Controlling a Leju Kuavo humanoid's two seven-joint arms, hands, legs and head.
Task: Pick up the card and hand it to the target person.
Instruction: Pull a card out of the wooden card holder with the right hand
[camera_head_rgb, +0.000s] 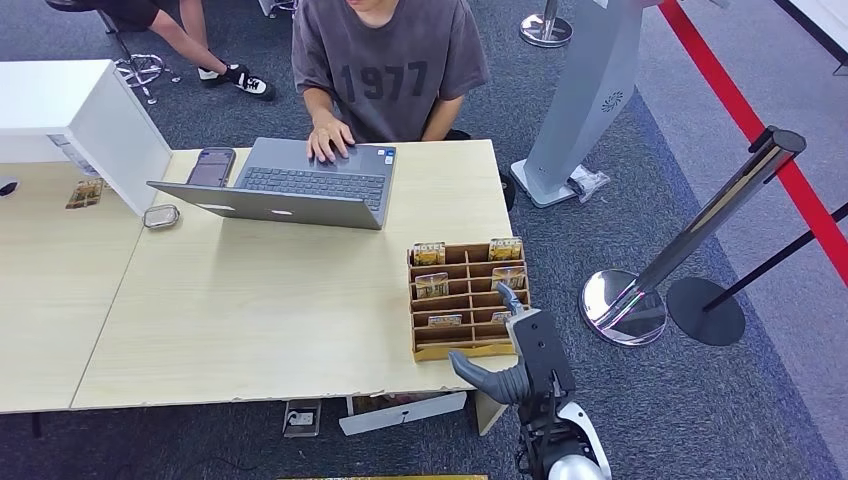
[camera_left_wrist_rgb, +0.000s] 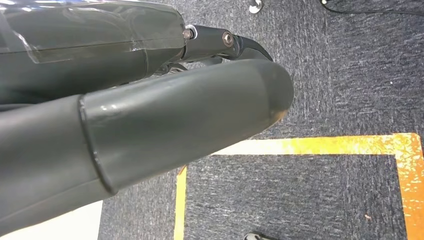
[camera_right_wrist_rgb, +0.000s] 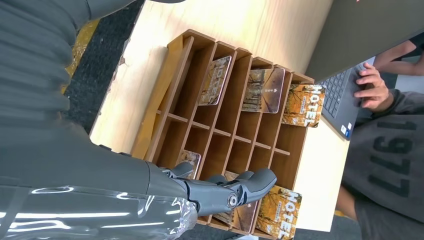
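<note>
Right hand (camera_head_rgb: 515, 340) hovered over the rack (camera_head_rgb: 440, 349), fingers apart, gripping nothing; the cards (camera_right_wrist_rgb: 263, 90) sat in their slots. Pickup and handover to the person (camera_head_rgb: 385, 70) both remained.

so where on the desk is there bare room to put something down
The widest bare patch of the table lies between the laptop and the near edge, left of the wooden card rack. It is crowded at the rack, where the right hand hovers, and around the phone.
</note>
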